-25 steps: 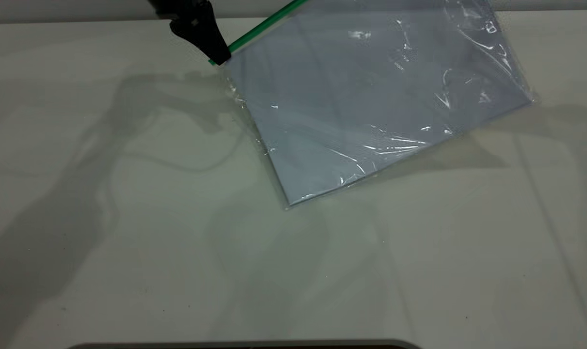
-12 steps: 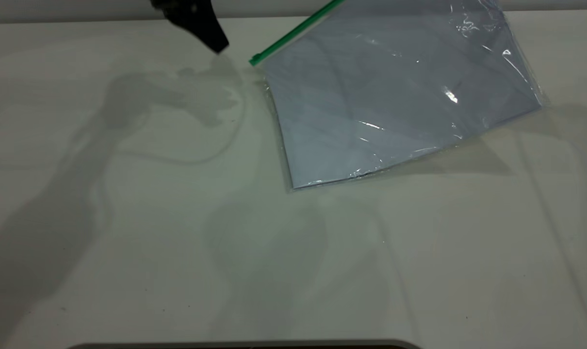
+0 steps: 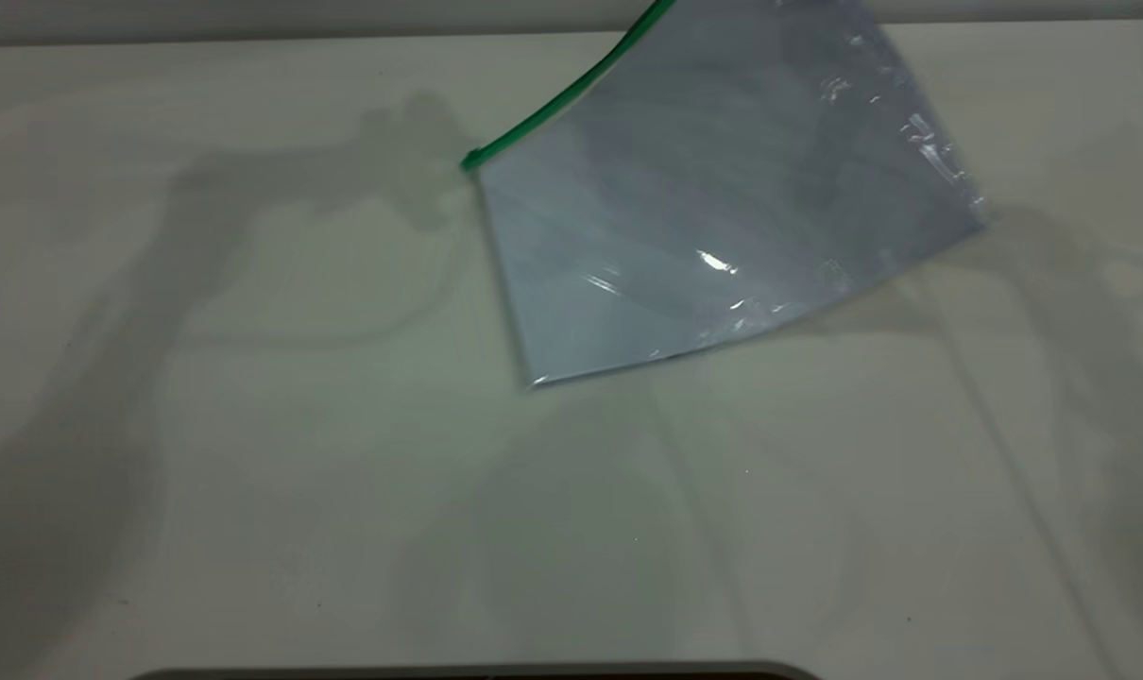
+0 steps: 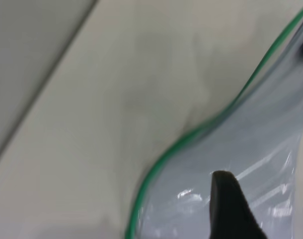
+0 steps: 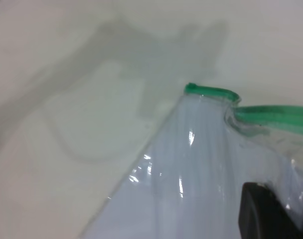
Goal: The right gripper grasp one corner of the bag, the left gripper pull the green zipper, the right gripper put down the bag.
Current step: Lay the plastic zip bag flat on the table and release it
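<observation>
Your exterior view catches neither arm, only their shadows on the table (image 3: 250, 491). The bag (image 3: 713, 198) hangs tilted toward one o'clock, its lowest corner near centre, apparently resting on the table. The green zipper (image 3: 557, 104) climbs from eleven o'clock off the top edge. One dark finger (image 4: 231, 206) of the left gripper shows over the plastic, and one finger (image 5: 263, 214) of the right gripper; the left claw is partly open, the right one shut. No writing is readable.
</observation>
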Motion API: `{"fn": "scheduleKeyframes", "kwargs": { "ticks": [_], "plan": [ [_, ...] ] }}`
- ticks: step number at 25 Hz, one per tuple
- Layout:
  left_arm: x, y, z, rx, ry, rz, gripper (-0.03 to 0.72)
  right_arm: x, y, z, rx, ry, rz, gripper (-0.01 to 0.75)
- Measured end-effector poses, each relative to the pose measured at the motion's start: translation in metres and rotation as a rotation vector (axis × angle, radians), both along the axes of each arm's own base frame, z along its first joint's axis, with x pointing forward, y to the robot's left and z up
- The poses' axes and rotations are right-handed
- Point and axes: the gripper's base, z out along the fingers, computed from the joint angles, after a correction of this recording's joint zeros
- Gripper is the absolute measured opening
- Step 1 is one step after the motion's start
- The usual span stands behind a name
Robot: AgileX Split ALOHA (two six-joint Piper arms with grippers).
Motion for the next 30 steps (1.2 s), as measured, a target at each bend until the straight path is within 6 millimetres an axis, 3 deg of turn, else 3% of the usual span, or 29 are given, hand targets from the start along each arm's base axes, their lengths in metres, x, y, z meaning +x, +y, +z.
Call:
{"fn": "scheduleKeyframes", "kwargs": {
  "ticks": [4, 7, 12, 15, 17, 20, 24, 30],
  "plan": [
    [-0.019, -0.002, 0.05, -0.034, -0.06, 0.021, 0.408, -0.005, 0.023, -0.007, -0.056, 0.014, -0.012, 0.045],
    [-0.031, 0.001, 0.078, -0.053, -0.077, 0.061, 0.403, -0.008, 0.025, -0.01, -0.101, 0.034, -0.007, 0.099],
    [-0.047, 0.013, 0.11, 0.036, -0.136, 0.15, 0.403, -0.014, 0.016, 0.011, -0.214, 0.05, 0.002, 0.365],
    [-0.057, 0.023, 0.128, 0.092, -0.168, 0.22, 0.403, -0.023, 0.012, 0.045, -0.253, 0.054, -0.003, 0.485],
    [-0.066, 0.03, 0.143, 0.129, -0.205, 0.265, 0.399, -0.034, 0.009, 0.079, -0.262, 0.051, -0.016, 0.505],
    [-0.085, 0.041, 0.171, 0.166, -0.266, 0.342, 0.395, -0.058, 0.005, 0.137, -0.243, 0.059, -0.063, 0.494],
    [-0.116, 0.055, 0.21, 0.157, -0.32, 0.479, 0.391, -0.108, -0.003, 0.204, -0.238, 0.099, -0.088, 0.452],
    [-0.155, 0.073, 0.249, 0.137, -0.389, 0.631, 0.389, -0.174, -0.022, 0.263, -0.298, 0.13, -0.184, 0.396]
  ]
}}
